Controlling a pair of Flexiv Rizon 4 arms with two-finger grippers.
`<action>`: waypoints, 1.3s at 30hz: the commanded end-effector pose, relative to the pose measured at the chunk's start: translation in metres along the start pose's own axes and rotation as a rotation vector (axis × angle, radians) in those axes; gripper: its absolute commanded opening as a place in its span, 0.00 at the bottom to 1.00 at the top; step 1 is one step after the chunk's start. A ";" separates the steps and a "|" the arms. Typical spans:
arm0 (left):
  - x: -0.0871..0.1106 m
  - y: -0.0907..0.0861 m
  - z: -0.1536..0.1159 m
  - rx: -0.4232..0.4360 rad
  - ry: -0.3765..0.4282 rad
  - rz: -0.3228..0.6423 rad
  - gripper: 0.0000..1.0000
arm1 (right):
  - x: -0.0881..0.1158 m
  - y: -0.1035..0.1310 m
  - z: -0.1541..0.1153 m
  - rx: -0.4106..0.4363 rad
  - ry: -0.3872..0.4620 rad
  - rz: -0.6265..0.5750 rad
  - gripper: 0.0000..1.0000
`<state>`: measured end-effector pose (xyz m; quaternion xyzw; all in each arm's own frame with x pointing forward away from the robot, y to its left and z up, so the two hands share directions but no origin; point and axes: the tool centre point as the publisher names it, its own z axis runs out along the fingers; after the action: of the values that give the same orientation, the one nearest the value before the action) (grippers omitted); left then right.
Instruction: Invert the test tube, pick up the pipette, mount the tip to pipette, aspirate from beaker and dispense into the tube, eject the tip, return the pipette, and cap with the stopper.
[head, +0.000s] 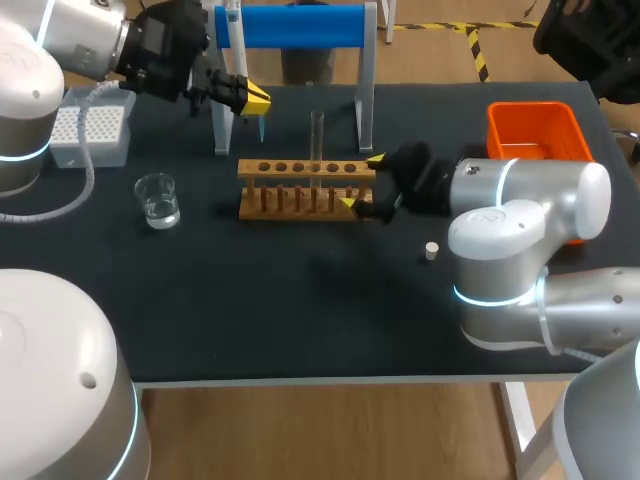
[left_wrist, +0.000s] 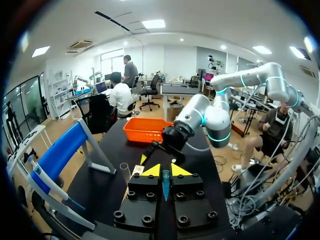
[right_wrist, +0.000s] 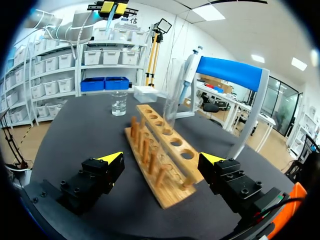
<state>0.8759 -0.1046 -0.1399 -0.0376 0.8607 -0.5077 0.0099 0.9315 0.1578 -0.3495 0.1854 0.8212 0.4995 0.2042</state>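
Black table (head: 300, 320) carries everything I'm working with. Near its middle the test tube (head: 317, 140) stands upright in one of the central holes of the wooden rack (head: 300, 190); I can't tell which end is up.

My right gripper (head: 361, 181) sits at the rack's right end with its fingers spread wide, one on each side of the wood. In the right wrist view the rack (right_wrist: 160, 155) runs away from between those fingers without touching them, so this pincer grasps nothing. The tube (right_wrist: 170, 100) rises ahead of it.

My left gripper (head: 255, 100) hangs above the table behind the rack's left end, clenched on a teal pipette tip (head: 262, 128) that points downward; the left wrist view shows that tip (left_wrist: 165, 185) pinched between the finger blocks.

The pipette (head: 232, 15) hangs on the blue-barred stand (head: 290, 25) just beside that gripper. Left of the rack stands the beaker (head: 158, 200) of clear liquid, and behind it the tip box (head: 90, 130). The small white stopper (head: 431, 250) lies right of the rack, near my right arm, with an orange bin (head: 535, 130) at the far right.
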 end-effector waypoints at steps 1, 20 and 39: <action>0.000 0.000 -0.001 0.000 0.001 0.000 0.00 | -0.010 0.004 -0.027 -0.026 0.004 0.014 1.00; 0.000 0.000 -0.001 0.000 0.001 0.000 0.00 | -0.006 0.025 -0.138 -0.314 0.297 -0.009 1.00; 0.019 -0.006 0.015 0.032 0.004 0.005 0.00 | 0.052 0.053 -0.150 -0.433 0.490 -0.047 1.00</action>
<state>0.8654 -0.1161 -0.1374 -0.0313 0.8548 -0.5180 0.0026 0.8172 0.0970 -0.2480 -0.0059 0.7252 0.6869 0.0477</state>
